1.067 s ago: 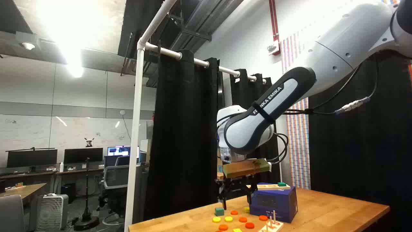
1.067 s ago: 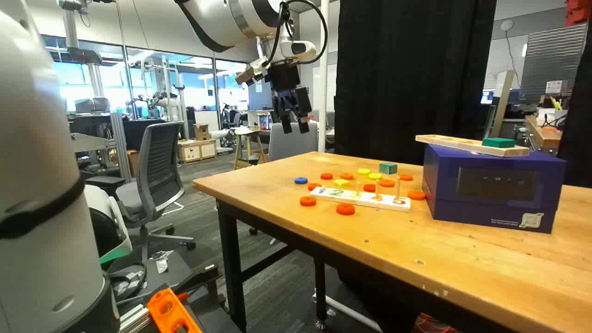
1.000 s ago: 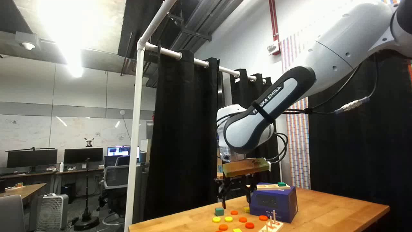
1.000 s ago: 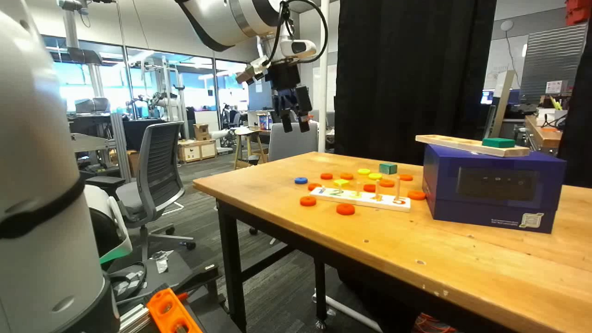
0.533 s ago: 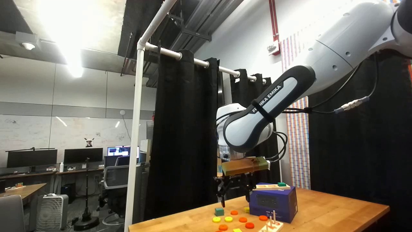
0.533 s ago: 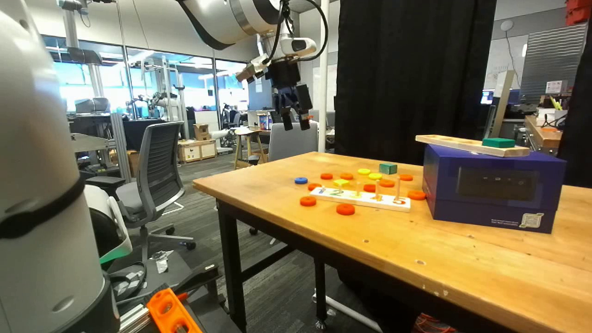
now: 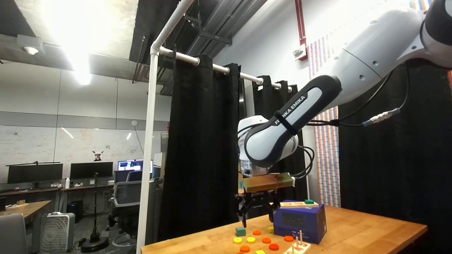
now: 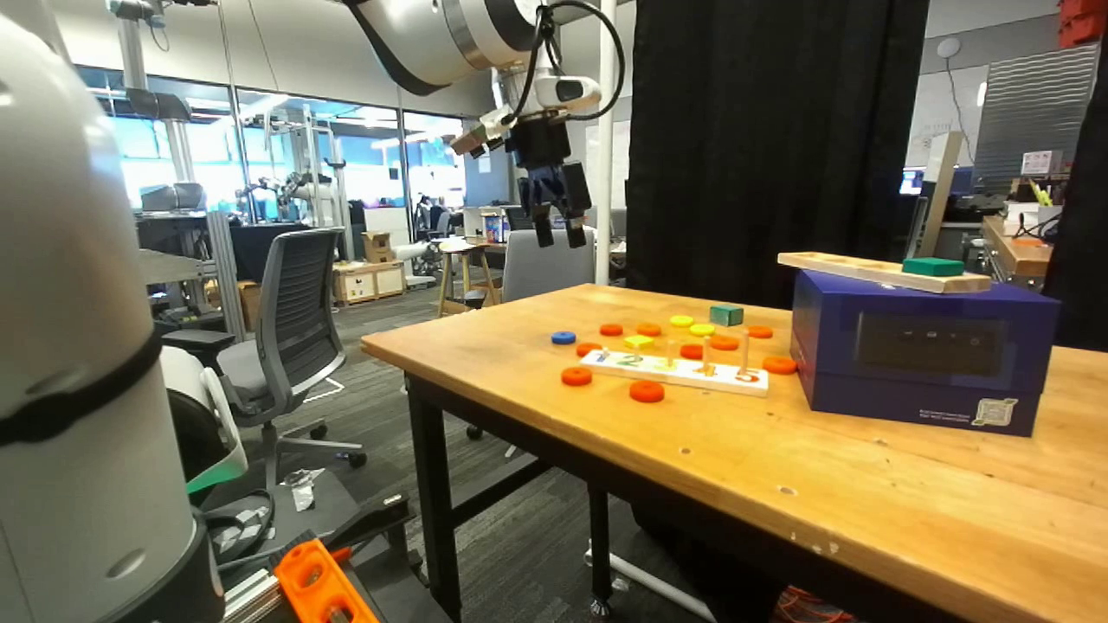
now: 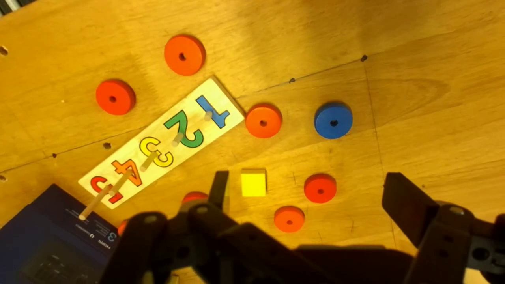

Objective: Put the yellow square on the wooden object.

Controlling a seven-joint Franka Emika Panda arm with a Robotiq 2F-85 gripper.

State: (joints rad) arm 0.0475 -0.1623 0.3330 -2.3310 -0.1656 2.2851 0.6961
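Honey-coloured wood makes up the desk (image 8: 779, 467) that carries every piece. Nearest in the wrist view, the pincer (image 9: 309, 189) hangs with its jaws spread wide, gripping nothing. Under it the yellow square (image 9: 253, 183) lies on the desk, off-centre between the jaws, close to the one at that view's left. Lining up for the pick looks like the step in hand; the next move probably calls for a sideways shift, a straight descent and a clench. A red disc (image 9: 320, 188) and an orange disc (image 9: 289, 219) also show between the jaws — apart from the square, yet closing here could sweep them along. Farther off, the number board (image 9: 161, 142) has upright pegs (image 9: 121, 182), so a high lift seems wise. Farther still, a blue box (image 8: 926, 355) bears a pale wooden strip (image 8: 853, 264), likely the wooden object meant; a green block (image 8: 933, 266) sits on it near one end, and the other overhangs the box's edge — pressing there might tip it, so the middle seems better. Past the desk's far edge hangs a black curtain (image 8: 770, 130); how much room the arm (image 8: 433, 43) has before it, I cannot tell.
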